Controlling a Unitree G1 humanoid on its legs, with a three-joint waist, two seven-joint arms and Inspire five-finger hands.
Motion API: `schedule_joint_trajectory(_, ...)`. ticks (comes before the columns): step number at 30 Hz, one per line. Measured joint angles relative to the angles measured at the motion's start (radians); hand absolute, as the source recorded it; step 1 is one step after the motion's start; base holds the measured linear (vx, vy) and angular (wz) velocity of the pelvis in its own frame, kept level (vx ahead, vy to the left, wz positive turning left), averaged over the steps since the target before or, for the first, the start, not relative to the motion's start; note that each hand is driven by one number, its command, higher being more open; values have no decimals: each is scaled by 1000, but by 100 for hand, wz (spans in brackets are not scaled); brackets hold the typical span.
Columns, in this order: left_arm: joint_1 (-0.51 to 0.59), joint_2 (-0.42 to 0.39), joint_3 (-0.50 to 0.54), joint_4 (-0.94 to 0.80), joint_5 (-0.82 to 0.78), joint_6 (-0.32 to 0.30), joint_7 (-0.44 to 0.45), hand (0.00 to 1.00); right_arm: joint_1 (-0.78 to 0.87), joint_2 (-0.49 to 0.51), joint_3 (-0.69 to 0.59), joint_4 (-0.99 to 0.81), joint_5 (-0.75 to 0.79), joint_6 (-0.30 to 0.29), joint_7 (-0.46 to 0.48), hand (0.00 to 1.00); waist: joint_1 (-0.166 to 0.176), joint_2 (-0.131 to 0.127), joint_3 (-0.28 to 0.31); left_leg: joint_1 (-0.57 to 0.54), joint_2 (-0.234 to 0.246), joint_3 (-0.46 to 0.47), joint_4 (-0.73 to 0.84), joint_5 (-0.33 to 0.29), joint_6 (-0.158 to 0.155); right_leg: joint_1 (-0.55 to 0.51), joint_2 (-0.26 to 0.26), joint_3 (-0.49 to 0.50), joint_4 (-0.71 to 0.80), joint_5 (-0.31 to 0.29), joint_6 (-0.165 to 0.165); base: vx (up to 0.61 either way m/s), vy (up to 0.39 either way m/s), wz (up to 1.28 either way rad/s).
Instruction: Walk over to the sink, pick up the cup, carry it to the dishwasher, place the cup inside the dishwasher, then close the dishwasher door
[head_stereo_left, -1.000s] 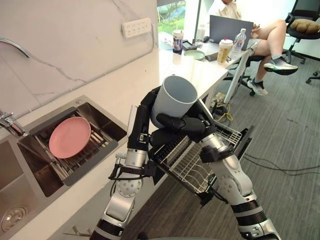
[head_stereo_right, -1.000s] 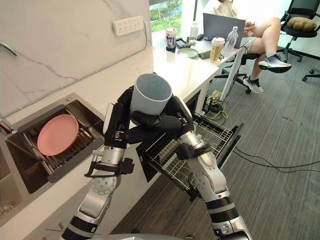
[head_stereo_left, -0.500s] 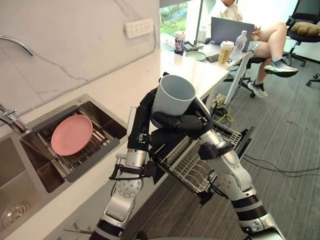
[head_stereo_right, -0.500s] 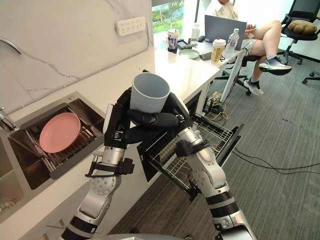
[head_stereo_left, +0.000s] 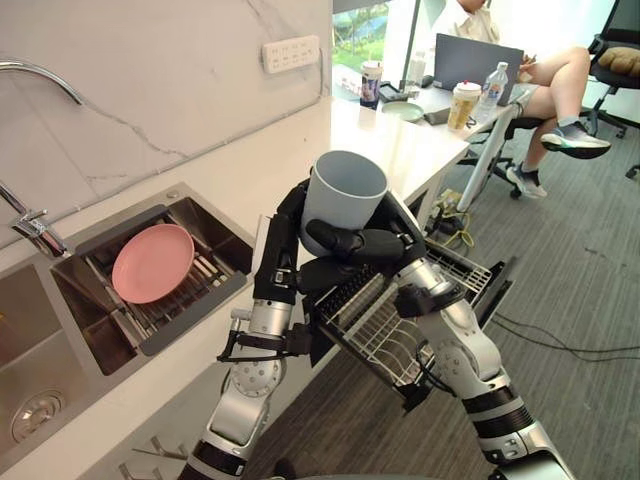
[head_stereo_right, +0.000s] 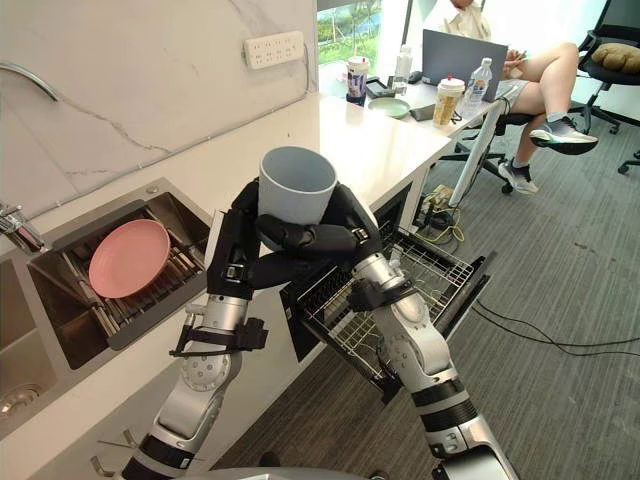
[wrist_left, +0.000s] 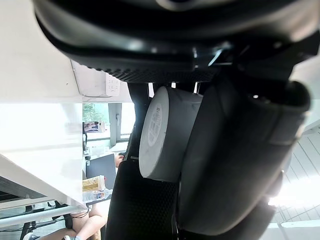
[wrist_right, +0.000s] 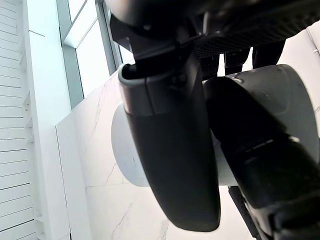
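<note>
Marble-look wall at the back, with one white socket strip (head_stereo_left: 291, 52) on it, and a long white worktop (head_stereo_left: 250, 180) running under it. Both arms are raised with forearms roughly upright, and the two hands meet at chest height around one grey-blue cup (head_stereo_left: 343, 195), held upright with its mouth up, out past the worktop edge and above the pulled-out dishwasher rack (head_stereo_left: 385, 330). The left hand (head_stereo_left: 283, 250) has its fingers curled up the cup's back and side, while the right hand (head_stereo_left: 385, 248) wraps its fingers (head_stereo_left: 345, 240) across the front, so it's a snug two-handed grip. The left wrist view catches the cup's flat base wedged between dark fingers. The dishwasher door (head_stereo_left: 497, 285) is dropped open. Count-wise: one pink plate (head_stereo_left: 153, 262) lying on the drain rack in the sink (head_stereo_left: 205, 205), one tap (head_stereo_left: 35, 225), two lidded drink cups, two bottles and one laptop (head_stereo_left: 478, 62) at the far end, plus one seated person (head_stereo_left: 560, 75). The cup's lower half is buried under the fingers, the arms cover a good part of the rack, the sink's left basin runs off the edge, and the person is cut off at the top.
</note>
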Motion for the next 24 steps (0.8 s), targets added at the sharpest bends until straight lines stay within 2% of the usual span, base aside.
schedule_joint_trajectory(1, 0, 1, 0, 0, -2, -1, 0, 100, 0, 0, 5, 0, -3, -8, -8, 0, 0, 0, 0, -1, 0, 1, 0, 0, 0, -3, 0, 2, 0, 0, 0, -4, 10, -4)
schedule_joint_trajectory(8, 4, 13, -1, 2, -8, 0, 0, 100, 3, 37, 42, 0, -56, -54, -123, 0, -2, 0, 0, -4, 3, 13, 0, 0, 0, -13, 3, 20, 0, 2, -1, 8, 5, -5)
schedule_joint_trajectory(11, 30, 26, -52, 3, -7, 0, -13, 100, 5, 91, 23, 0, -91, -94, -258, 0, 0, 0, 0, -4, 3, 14, 0, 0, 0, -14, 2, 21, 0, 2, -1, 0, 0, 0)
schedule_joint_trajectory(12, 70, 27, -104, 4, -7, -2, -31, 100, 4, 129, -20, 4, -91, -129, -338, 0, 3, 0, 0, -4, 2, 14, 0, 0, 0, -15, 0, 21, 0, 3, 0, 0, 0, 0)
schedule_joint_trajectory(16, 109, 40, -207, 52, -4, -1, -110, 100, 3, 175, -106, 25, -92, -225, -482, 0, 0, 0, 0, -4, 0, 20, -1, 0, 0, -17, -1, 24, -1, 5, 1, -4, 11, -3)
schedule_joint_trajectory(19, 119, 37, -266, 69, 6, 8, -139, 100, 3, 174, -127, 28, -92, -274, -532, 0, -8, 0, 0, -4, 3, 33, -4, 0, 0, -15, 5, 32, -17, 15, -3, -6, 4, -13)
schedule_joint_trajectory(24, 118, 34, -257, 69, 5, 8, -137, 100, 3, 175, -128, 30, -92, -296, -547, 0, -7, 1, -1, -1, 12, 36, -5, 1, -2, -12, 13, 34, -23, 17, -7, -2, -4, -3)
